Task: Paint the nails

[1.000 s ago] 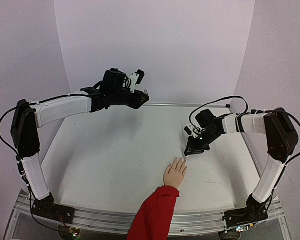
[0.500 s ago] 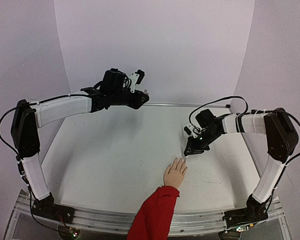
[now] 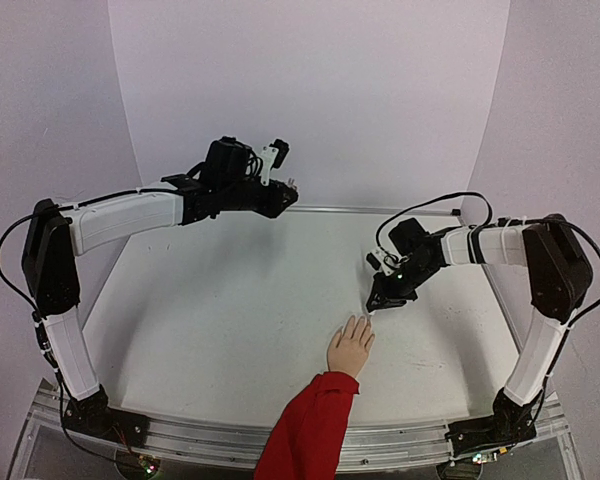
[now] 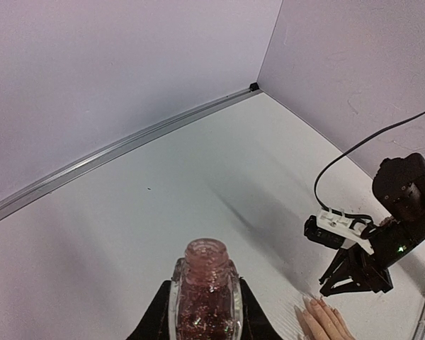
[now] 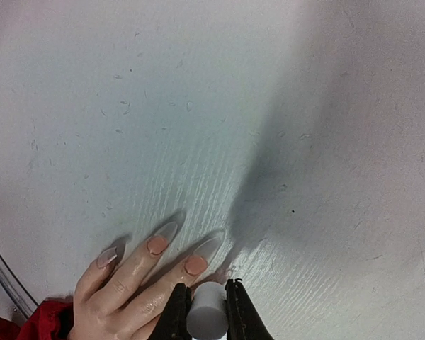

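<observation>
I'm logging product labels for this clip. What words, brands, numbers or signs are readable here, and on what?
None: no view shows readable words, numbers or signs.
The bottle in the left gripper shows glittery pink contents, no label facing the camera.
The white cap in the right gripper, the mannequin hand and the arms show no print.

We have white plastic shells [image 3: 120, 220], black elbow joints [image 3: 50, 260], thin looping black cables [image 3: 461, 194], a black left gripper [image 3: 288, 192] and right gripper [image 3: 373, 306].

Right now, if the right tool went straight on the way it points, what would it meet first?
Probably a nail on the mannequin hand, just ahead of the right tool and white cap; depth is unclear.
</observation>
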Robot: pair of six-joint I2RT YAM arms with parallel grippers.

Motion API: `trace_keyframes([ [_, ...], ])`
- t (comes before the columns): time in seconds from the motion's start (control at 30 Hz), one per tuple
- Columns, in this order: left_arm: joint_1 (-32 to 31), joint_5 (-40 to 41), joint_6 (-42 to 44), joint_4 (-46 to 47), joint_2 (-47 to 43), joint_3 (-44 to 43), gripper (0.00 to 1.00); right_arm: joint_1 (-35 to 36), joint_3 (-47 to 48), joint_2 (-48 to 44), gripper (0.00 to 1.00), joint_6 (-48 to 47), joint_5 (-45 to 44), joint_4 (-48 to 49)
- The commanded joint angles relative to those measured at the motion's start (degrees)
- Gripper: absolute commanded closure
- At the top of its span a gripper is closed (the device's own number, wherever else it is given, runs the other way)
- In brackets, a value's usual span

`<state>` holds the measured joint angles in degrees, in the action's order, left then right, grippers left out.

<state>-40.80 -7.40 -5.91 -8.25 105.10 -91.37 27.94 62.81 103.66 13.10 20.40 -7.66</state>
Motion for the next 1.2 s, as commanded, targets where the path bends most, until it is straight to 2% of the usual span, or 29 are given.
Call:
trace_keyframes([
  [0.0,0.3,0.5,0.6,4.0,-2.3,-1.0,1.00,0.2,2.2,0.9,1.00,-0.9,0.8,-2.3],
  [1.17,0.4,0.8,1.2,4.0,-1.7,-1.5,1.00,0.2,4.6,2.7,1.00,-0.7,-2.6,-5.8],
])
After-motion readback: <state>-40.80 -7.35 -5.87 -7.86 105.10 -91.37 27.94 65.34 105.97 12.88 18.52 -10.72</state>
